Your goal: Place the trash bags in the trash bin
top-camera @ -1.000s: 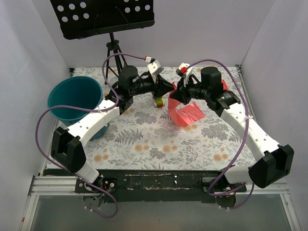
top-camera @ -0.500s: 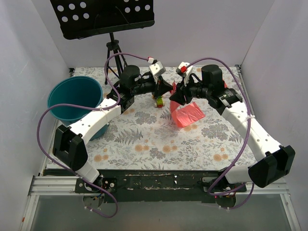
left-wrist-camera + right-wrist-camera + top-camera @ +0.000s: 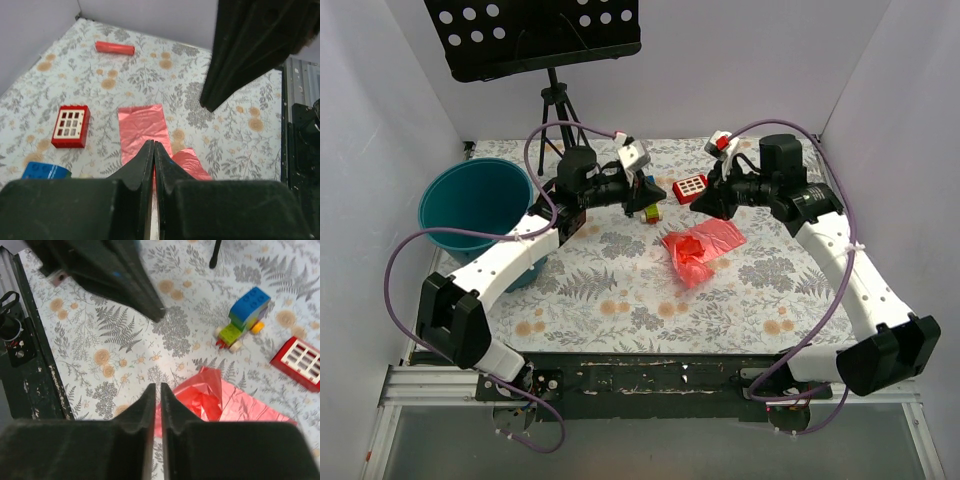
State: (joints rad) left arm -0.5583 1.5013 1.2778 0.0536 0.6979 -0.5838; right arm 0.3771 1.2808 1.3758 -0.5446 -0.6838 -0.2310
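**Bag loose on the table, both grippers empty**

The teal trash bin (image 3: 470, 195) stands at the left edge of the overhead view. It is well apart from the pink-red trash bag (image 3: 698, 246), which lies crumpled on the floral table (image 3: 610, 290) at centre frame. Just above the bag in that view, the left gripper (image 3: 647, 190) and right gripper (image 3: 698, 198) hang clenched on nothing.

A good grasp would probably open one gripper wide and pinch the raised, bunched fold rather than the flat film. The bag should then be lifted clear before crossing left to the bin.

The small red box (image 3: 690, 187) shows only white squares. No brand, label or writing is legible.
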